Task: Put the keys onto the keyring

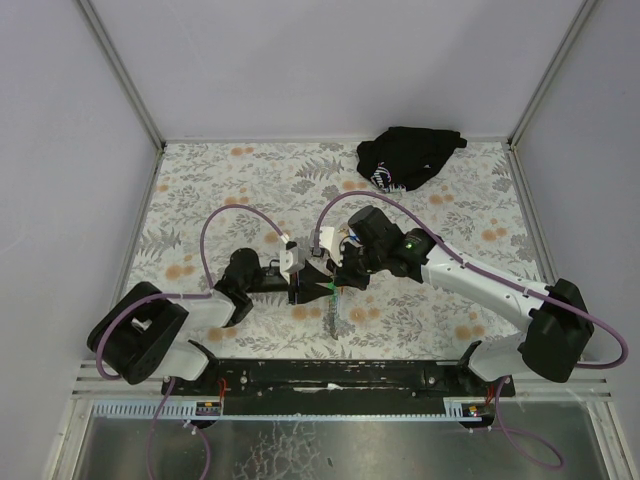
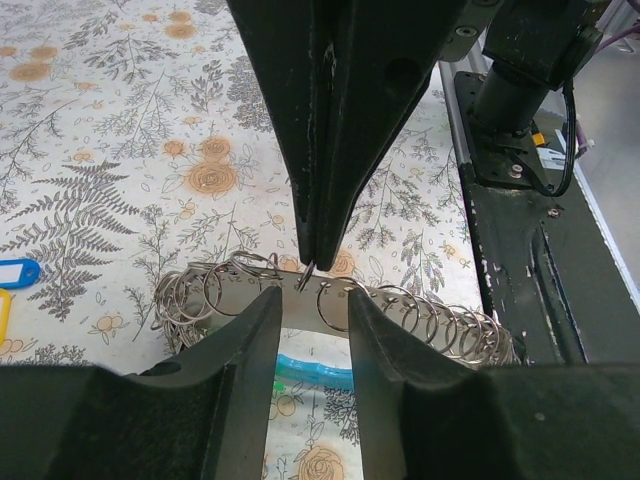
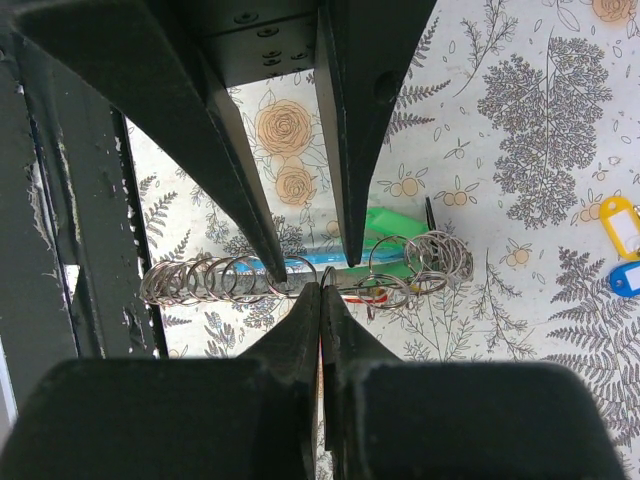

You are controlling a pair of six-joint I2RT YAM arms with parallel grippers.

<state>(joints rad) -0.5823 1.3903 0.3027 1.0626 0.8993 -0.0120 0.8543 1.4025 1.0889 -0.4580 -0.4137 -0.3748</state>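
The keyring is a curved metal strip [image 2: 300, 312] carrying several thin silver rings [image 2: 440, 322], on a light-blue strap [image 2: 310, 368] with a green tag [image 3: 398, 224] and a red tag [image 3: 372, 297]. My left gripper [image 2: 312, 295] is partly open around the strip, one finger on each side. My right gripper [image 3: 321, 288] is shut on one thin ring at the strip's edge, and its fingers [image 2: 325, 180] point down between the left ones. The grippers meet at mid-table, left [image 1: 300, 280] and right [image 1: 336, 277]. A blue tag [image 3: 625, 279] lies on the table apart from them; the keys themselves do not show.
A black cloth bundle [image 1: 408, 157] lies at the back right of the flowered table cover [image 1: 200, 190]. A yellow tag [image 3: 620, 225] lies beside the blue one. The strap [image 1: 332, 312] hangs toward the black base rail [image 1: 340, 372] at the near edge.
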